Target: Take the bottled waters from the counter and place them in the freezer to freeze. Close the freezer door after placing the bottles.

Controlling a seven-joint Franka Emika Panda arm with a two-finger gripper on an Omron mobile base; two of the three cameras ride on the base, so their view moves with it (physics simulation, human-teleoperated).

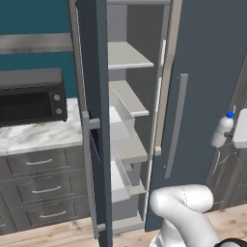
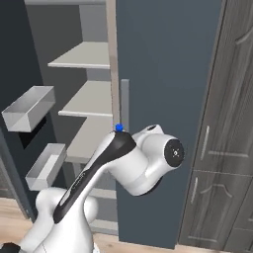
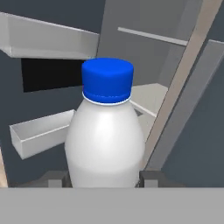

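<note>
One blue-capped bottle (image 3: 106,135) is counted, held between the two finger tips of the gripper (image 3: 105,178). Beyond the gripper, one open freezer door (image 1: 96,120) carrying two white bins (image 2: 29,107) is counted, together with at least four pale grey shelves (image 2: 84,55). One black microwave (image 1: 32,99) and three drawers (image 1: 41,163) are also counted.

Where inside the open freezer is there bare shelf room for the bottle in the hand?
The pale shelves between door bins and closed right door look bare. The hand grips the blue-capped bottle. Tightest beside the bins.
</note>
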